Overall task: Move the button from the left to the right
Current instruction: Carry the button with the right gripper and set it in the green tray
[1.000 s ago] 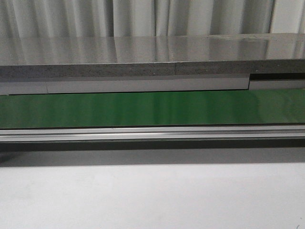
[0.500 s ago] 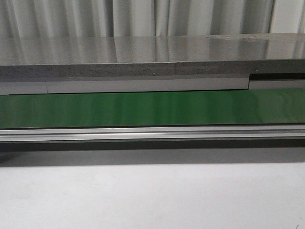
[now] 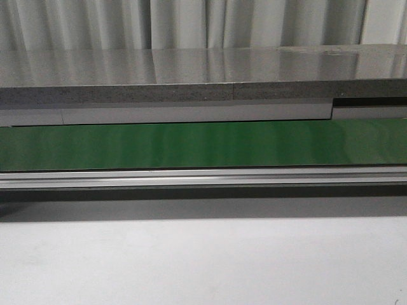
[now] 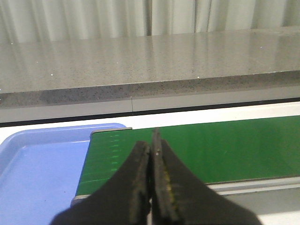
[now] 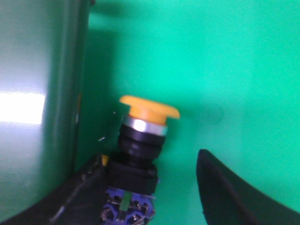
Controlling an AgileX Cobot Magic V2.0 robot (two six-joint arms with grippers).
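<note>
In the right wrist view the button point(image 5: 143, 136) lies on a bright green surface, its yellow-orange cap point(image 5: 149, 108) pointing away from the wrist and its black body with bluish terminals near the camera. My right gripper point(image 5: 149, 158) is open around it. One finger point(image 5: 82, 192) touches the body; the other finger point(image 5: 225, 187) stands apart with green showing between. My left gripper point(image 4: 151, 143) is shut with nothing in it, hovering over the end of the green conveyor belt point(image 4: 225, 147). The front view shows neither gripper nor the button.
A blue tray point(image 4: 37, 164) sits beside the belt's end in the left wrist view. A darker green wall point(image 5: 42, 84) rises close beside the button. The front view shows the green belt point(image 3: 203, 145), its aluminium rail point(image 3: 203, 176), a grey stone counter point(image 3: 191, 76) and a white table point(image 3: 203, 267).
</note>
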